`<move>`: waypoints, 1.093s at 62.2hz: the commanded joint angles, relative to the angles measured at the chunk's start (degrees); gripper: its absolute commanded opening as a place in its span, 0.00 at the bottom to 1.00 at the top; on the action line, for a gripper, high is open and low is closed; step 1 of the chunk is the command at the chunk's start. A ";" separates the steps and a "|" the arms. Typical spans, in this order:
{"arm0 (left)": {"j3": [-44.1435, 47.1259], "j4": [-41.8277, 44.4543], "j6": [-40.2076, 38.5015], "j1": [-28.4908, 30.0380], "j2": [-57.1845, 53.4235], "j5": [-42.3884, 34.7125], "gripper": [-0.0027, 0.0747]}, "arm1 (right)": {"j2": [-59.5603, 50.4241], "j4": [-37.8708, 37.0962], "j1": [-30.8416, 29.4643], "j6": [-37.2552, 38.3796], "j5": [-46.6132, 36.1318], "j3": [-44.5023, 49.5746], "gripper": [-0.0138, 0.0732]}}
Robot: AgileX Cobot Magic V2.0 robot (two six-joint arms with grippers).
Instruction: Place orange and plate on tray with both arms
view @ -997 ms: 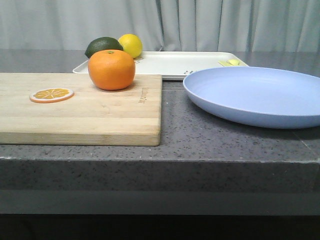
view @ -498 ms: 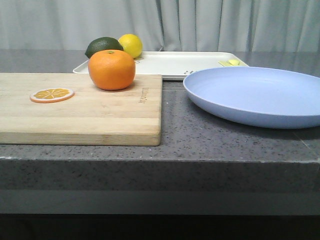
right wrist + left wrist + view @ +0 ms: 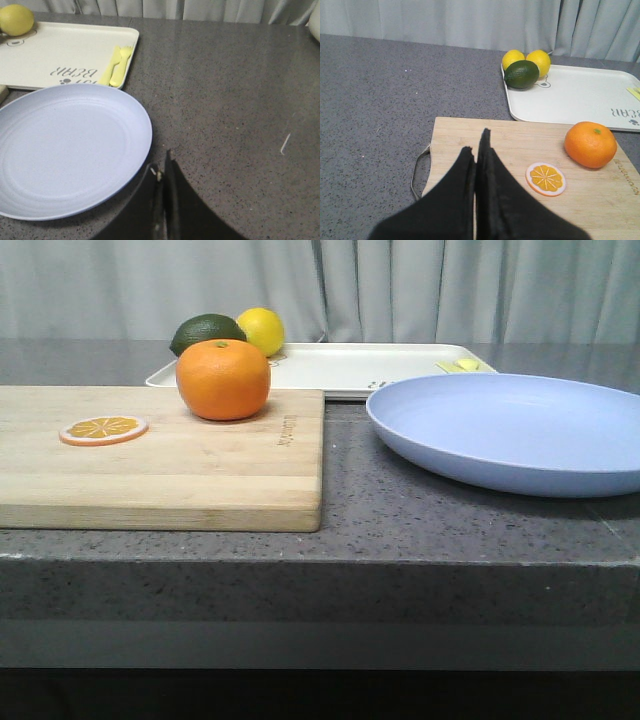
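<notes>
The orange (image 3: 223, 379) (image 3: 590, 144) sits on the far right part of a wooden cutting board (image 3: 160, 455). The pale blue plate (image 3: 515, 430) (image 3: 65, 147) lies flat on the counter to the right of the board. The cream tray (image 3: 360, 367) (image 3: 575, 95) (image 3: 55, 55) lies behind both. My left gripper (image 3: 476, 142) is shut and empty over the board's near left part, well short of the orange. My right gripper (image 3: 161, 161) is shut and empty just off the plate's rim. Neither gripper shows in the front view.
A thin orange slice (image 3: 103, 429) (image 3: 546, 178) lies on the board. A dark green fruit (image 3: 206, 333) and a yellow lemon (image 3: 261, 330) rest at the tray's left end, a yellow fork and knife (image 3: 117, 65) at its right end. A grey curtain hangs behind.
</notes>
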 commanded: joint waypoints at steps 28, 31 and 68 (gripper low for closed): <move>-1.95 -0.16 -0.24 0.02 4.93 -4.15 0.14 | 5.45 0.27 -0.34 -0.10 -2.52 -1.90 0.35; -1.95 -0.16 -0.24 0.02 4.93 -4.15 0.24 | 5.59 0.27 -0.34 -0.10 -2.46 -1.90 0.47; -2.84 0.17 2.54 -9.92 9.02 -6.13 0.78 | 7.18 0.42 1.76 -3.41 4.02 -7.17 0.83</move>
